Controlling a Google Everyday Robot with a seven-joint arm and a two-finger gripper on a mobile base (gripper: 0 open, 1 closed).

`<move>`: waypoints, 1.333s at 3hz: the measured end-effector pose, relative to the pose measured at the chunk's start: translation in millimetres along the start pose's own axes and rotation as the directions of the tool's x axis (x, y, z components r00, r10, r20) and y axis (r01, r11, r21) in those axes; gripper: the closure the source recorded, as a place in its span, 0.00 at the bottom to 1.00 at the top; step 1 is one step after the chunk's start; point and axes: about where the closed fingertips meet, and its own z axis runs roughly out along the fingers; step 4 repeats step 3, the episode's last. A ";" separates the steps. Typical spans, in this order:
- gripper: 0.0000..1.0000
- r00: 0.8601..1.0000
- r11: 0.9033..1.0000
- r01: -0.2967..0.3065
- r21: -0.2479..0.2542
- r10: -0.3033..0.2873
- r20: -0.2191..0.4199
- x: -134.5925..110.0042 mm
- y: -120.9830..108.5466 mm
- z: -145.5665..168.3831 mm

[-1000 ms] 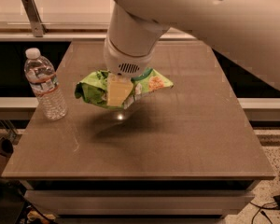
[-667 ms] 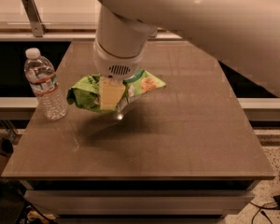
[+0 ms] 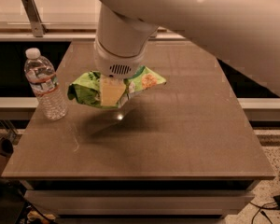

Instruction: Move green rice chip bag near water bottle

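The green rice chip bag (image 3: 86,90) is a crinkled light-green foil bag with orange chip pictures. It hangs in the air above the brown table (image 3: 177,134), left of the middle. My gripper (image 3: 113,93) reaches down from the big white arm and is opening at the bag, its pale yellow finger (image 3: 112,91) pressed on the bag's front. The water bottle (image 3: 44,85), clear with a white cap and a red-banded label, stands upright near the table's left edge, a short gap left of the bag.
The table's left edge runs just beyond the bottle. A raised ledge with a metal post (image 3: 32,15) lies behind the table. The bag's shadow falls on the table (image 3: 112,120) below it.
My gripper has carried the bag leftward, closer to the water bottle. The bottle has not moved.
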 end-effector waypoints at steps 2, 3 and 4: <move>0.00 1.000 1.000 0.004 0.007 -0.004 0.000 -1.8 0.8 -3.7; 0.00 1.000 1.000 0.004 0.007 -0.004 0.000 -1.8 0.8 -3.7; 0.00 1.000 1.000 0.004 0.007 -0.004 0.000 -1.8 0.8 -3.7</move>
